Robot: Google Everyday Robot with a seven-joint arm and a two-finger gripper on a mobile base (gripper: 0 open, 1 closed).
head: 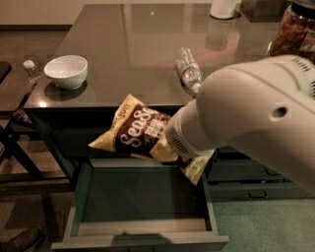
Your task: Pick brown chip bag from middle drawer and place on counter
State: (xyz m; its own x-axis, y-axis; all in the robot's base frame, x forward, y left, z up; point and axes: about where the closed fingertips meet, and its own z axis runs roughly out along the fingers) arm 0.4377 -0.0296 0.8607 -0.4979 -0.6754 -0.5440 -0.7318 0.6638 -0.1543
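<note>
The brown chip bag (137, 131) hangs in the air above the open middle drawer (142, 240), level with the front edge of the counter (138, 44). My gripper (170, 147) is at the end of the big white arm, at the bag's right side, shut on the bag; the wrist hides the fingers. The bag is tilted, with its pale yellow corners at the left and lower right. The drawer is pulled out and its inside shows nothing in it.
On the counter are a white bowl (66, 71) at the left, a clear plastic bottle (188, 71) lying on its side, a snack jar (295, 32) and a white container (224, 7) at the back right. A small bottle (31, 71) and dark chair legs are at the left.
</note>
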